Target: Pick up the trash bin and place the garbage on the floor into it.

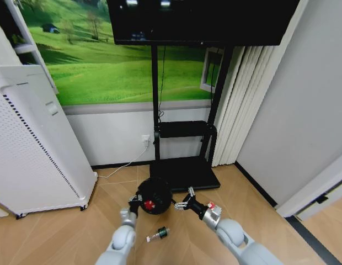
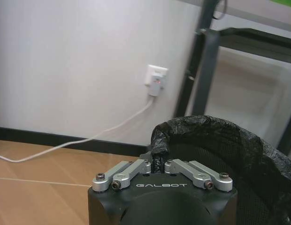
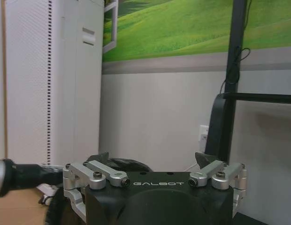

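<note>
Trash bin: a small round black wastebasket, upright, its long axis vertical and its mouth opening upward toward the head camera. A crinkled, glossy black plastic liner is folded over the rim. Inside the bin lies a red piece of garbage, its shape too small to make out.

Left gripper: its fingers are clenched on the near edge of the bin's rim, pinching the bunched liner between their tips; the bin's body extends away beyond the fingertips. The linkages are bare silver metal on a matte black housing.

Right gripper: its fingers are released and spread wide, with nothing between them. It hangs just beside the bin's rim, on the side opposite the left gripper; the black liner edge shows just beyond the fingertips in the right wrist view.

Clear bottle: a small cylinder with a green label, lying on its side on the wood-plank floor, behind both sets of fingers and between the two forearms. Its long axis runs across the floor at a slight slant, the pale end toward the left arm.

Background: a tall white perforated appliance and a black stand against the wall.
</note>
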{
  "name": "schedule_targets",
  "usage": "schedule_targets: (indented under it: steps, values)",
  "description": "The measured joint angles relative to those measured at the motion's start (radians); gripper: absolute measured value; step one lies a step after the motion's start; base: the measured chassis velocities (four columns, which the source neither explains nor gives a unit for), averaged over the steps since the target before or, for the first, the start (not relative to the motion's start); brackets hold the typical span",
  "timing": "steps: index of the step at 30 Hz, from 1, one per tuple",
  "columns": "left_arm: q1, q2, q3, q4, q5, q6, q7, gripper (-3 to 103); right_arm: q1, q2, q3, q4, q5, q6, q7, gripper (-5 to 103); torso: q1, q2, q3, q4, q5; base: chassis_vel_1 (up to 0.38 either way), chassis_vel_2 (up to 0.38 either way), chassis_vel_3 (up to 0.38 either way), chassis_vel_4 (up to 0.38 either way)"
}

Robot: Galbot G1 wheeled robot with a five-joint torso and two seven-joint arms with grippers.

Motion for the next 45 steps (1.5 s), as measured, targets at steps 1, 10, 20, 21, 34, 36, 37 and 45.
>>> schedule_targets:
  steps: [1, 10, 20, 21, 34, 36, 37, 45]
  values:
    - [0.017, 0.013, -0.032, -0.018, -0.004, 0.000, 0.000, 7, 0.009, 0.002, 0.010, -0.022, 0.005, 0.004, 0.008, 100, 0.000, 0.000, 0.000, -0.0001, -0.0003, 0.000, 0.000, 0.000, 0.000]
    - [0.148, 0.057, -0.157, -0.121, -0.026, 0.002, 0.003, 7, 0.004, 0.007, 0.057, -0.113, -0.006, 0.047, 0.027, 100, 0.000, 0.000, 0.000, 0.0000, -0.0003, 0.000, 0.000, 0.000, 0.000]
    - [0.240, 0.087, -0.260, -0.232, -0.055, 0.000, 0.012, 7, -0.043, 0.019, 0.107, -0.235, -0.058, 0.131, 0.026, 100, 0.000, 0.000, 0.000, -0.0002, -0.0001, 0.000, 0.000, 0.000, 0.000]
    - [0.253, 0.095, -0.279, -0.250, -0.064, -0.002, 0.011, 7, -0.050, 0.024, 0.113, -0.264, -0.078, 0.155, 0.017, 100, 0.000, 0.000, 0.000, -0.0002, -0.0002, 0.000, 0.000, 0.000, 0.000]
    - [0.303, 0.090, -0.358, -0.284, -0.106, -0.016, 0.008, 7, -0.092, 0.086, 0.123, -0.451, -0.243, 0.323, -0.051, 100, 0.000, 0.000, 0.000, -0.0002, -0.0002, 0.000, 0.000, 0.000, 0.000]
    - [0.306, 0.090, -0.360, -0.283, -0.106, -0.015, 0.010, 7, -0.098, 0.093, 0.125, -0.469, -0.261, 0.344, -0.060, 100, 0.000, 0.000, 0.000, -0.0001, -0.0002, 0.000, 0.000, 0.000, 0.000]
    - [0.309, 0.090, -0.362, -0.280, -0.106, -0.014, 0.014, 7, -0.104, 0.099, 0.127, -0.485, -0.277, 0.362, -0.068, 100, 0.000, 0.000, 0.000, -0.0002, -0.0002, 0.000, 0.000, 0.000, 0.000]
    - [0.319, 0.081, -0.368, -0.266, -0.103, -0.013, 0.017, 7, -0.120, 0.151, 0.133, -0.580, -0.385, 0.462, -0.086, 100, 0.000, 0.000, 0.000, -0.0002, -0.0003, 0.000, 0.000, 0.000, 0.000]
